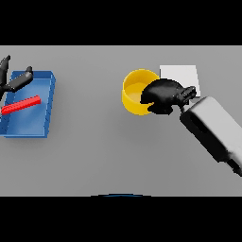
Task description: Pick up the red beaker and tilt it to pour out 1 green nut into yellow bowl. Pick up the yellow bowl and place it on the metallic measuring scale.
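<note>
1. Head view, layout: round yellow bowl upright on the grey worktop, touching or just beside the flat pale square scale plate on its right. No red beaker recognisable; only a red bar-shaped object lying in a blue rectangular tray at far left.
2. Head view, right hand: over the bowl's right rim, fingers curled round the rim, apparently gripping the bowl.
3. Head view, left hand: at the tray's upper left corner, fingers spread and straight, holding nothing.
4. Risk, as judgement: one-sided rim grip liable to tilt the bowl on lifting, spilling any contents; bowl edge liable to catch the scale plate if raised too little.
5. Hidden or unclear: bowl's right wall and interior covered by the hand; green nut not discernible; left hand cut off by the frame edge; fit of grip uncertain.
</note>
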